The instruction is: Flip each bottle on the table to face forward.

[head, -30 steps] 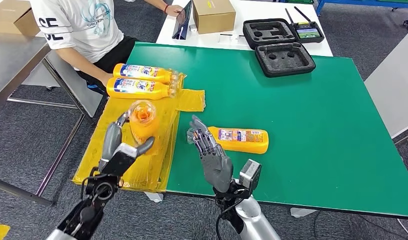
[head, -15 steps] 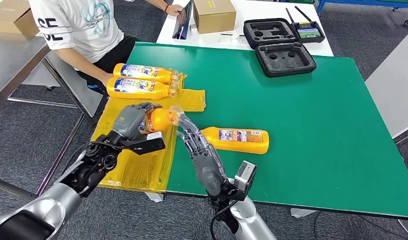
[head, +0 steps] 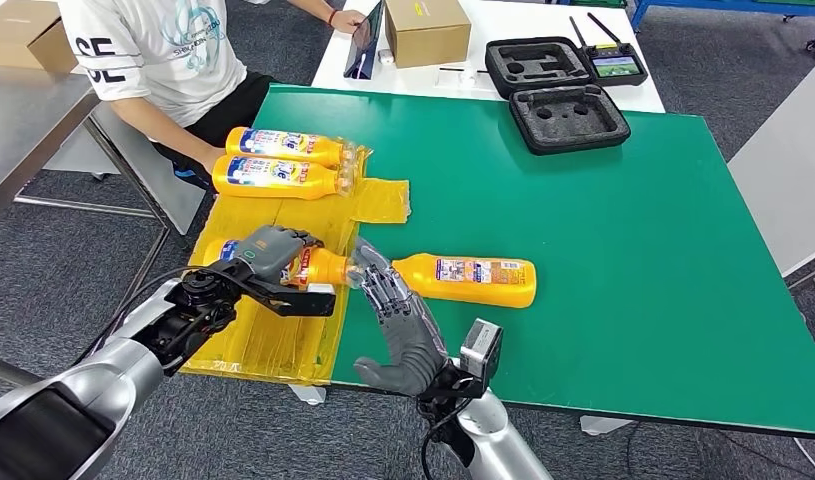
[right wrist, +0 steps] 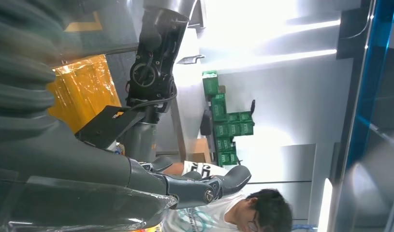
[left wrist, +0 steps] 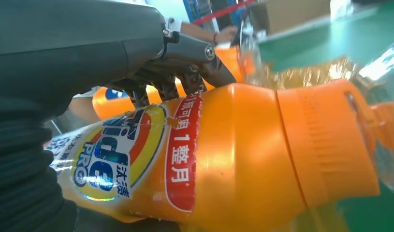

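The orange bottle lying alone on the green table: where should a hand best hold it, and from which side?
Probably around the broad labelled middle of the orange plastic bottle, coming from above: it lies flat on the green table with open space along both long sides.

Four orange bottles lie on their sides. Two labelled ones [head: 283,146] [head: 278,176] rest side by side at the far left on yellow plastic. A third [head: 313,266] sits near-left, held. The fourth [head: 468,279] lies just right, on green.
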